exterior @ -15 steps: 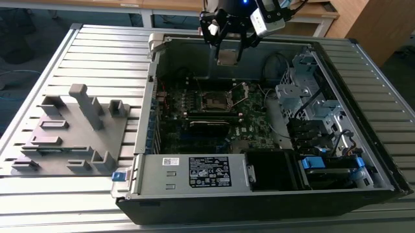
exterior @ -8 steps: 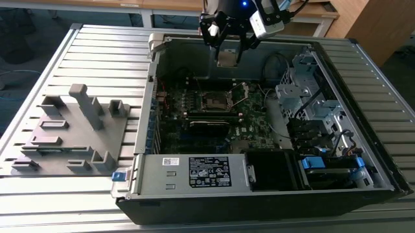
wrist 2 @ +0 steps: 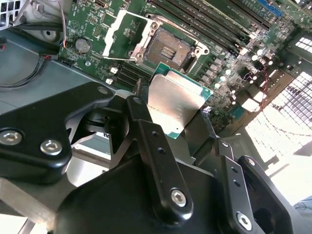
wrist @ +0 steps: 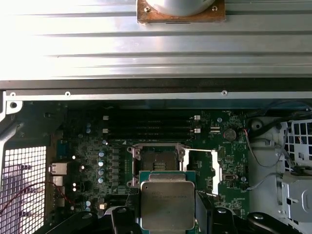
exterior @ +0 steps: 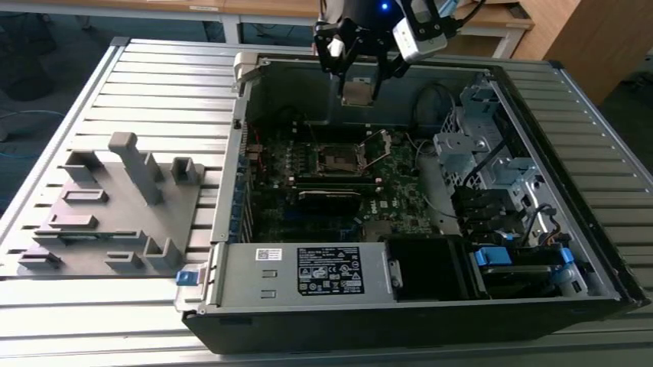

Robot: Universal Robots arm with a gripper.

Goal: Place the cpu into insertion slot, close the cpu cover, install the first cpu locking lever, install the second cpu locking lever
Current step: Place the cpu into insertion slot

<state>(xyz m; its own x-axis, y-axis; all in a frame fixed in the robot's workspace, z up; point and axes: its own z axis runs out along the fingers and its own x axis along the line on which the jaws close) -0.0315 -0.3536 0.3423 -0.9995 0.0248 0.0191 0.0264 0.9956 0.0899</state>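
My gripper [exterior: 358, 76] hangs above the far side of the open computer case, shut on the cpu [exterior: 357, 93], a flat silver-topped square with a green rim. In both wrist views the cpu [wrist 2: 175, 105] [wrist: 167, 204] sits between the black fingers [wrist 2: 142, 100], level and well clear of the board. The insertion slot [exterior: 337, 158] [wrist 2: 168, 48] [wrist: 158, 163] lies open on the green motherboard, below and in front of the chip. The cpu cover [wrist 2: 122, 31] [wrist: 207, 170] is swung open beside the slot, on the exterior view's right [exterior: 378, 145].
The case walls [exterior: 245, 138] ring the motherboard. Long black memory slots [wrist: 151, 129] run beside the socket. Drive cages and cables [exterior: 490, 168] fill the exterior view's right, a power supply [exterior: 326, 271] the near side. A grey fixture block [exterior: 112, 206] stands on the slatted table at the left.
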